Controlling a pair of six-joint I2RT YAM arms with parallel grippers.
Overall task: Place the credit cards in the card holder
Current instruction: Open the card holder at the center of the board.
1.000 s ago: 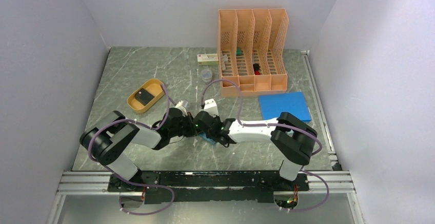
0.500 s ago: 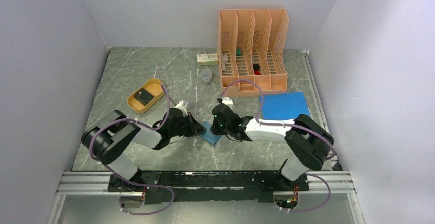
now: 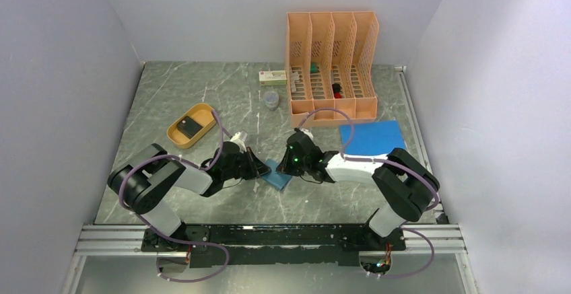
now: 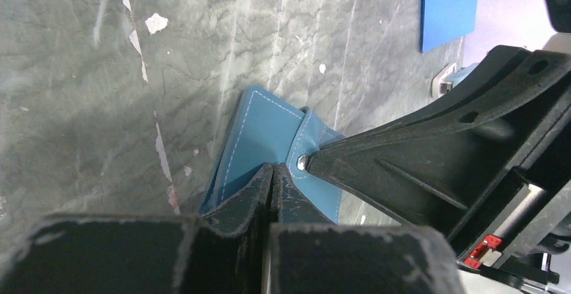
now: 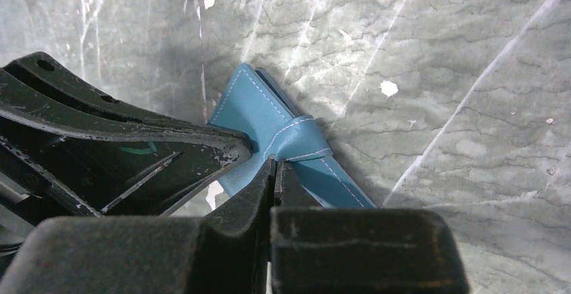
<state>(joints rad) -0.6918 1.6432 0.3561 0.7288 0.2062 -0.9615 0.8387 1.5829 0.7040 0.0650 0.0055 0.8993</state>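
Note:
The teal card holder (image 3: 278, 175) lies on the marble table between my two grippers. In the left wrist view my left gripper (image 4: 273, 170) is shut, its tips pinching the card holder (image 4: 259, 129) at its near edge beside the snap tab (image 4: 304, 147). In the right wrist view my right gripper (image 5: 274, 164) is shut on the curled tab (image 5: 299, 139) of the card holder (image 5: 252, 105). From above, the left gripper (image 3: 256, 165) and right gripper (image 3: 288, 165) face each other. One dark credit card (image 3: 191, 127) lies in the orange oval tray (image 3: 178, 134).
An orange file organizer (image 3: 330, 65) stands at the back. A flat bright-blue sheet (image 3: 377, 138) lies behind the right arm. A small white box (image 3: 273, 77) and a clear cup (image 3: 271, 99) sit behind the grippers.
The right gripper has tilted to the right, its tips still at the card holder, so more of the teal cover shows. The left arm has stayed put.

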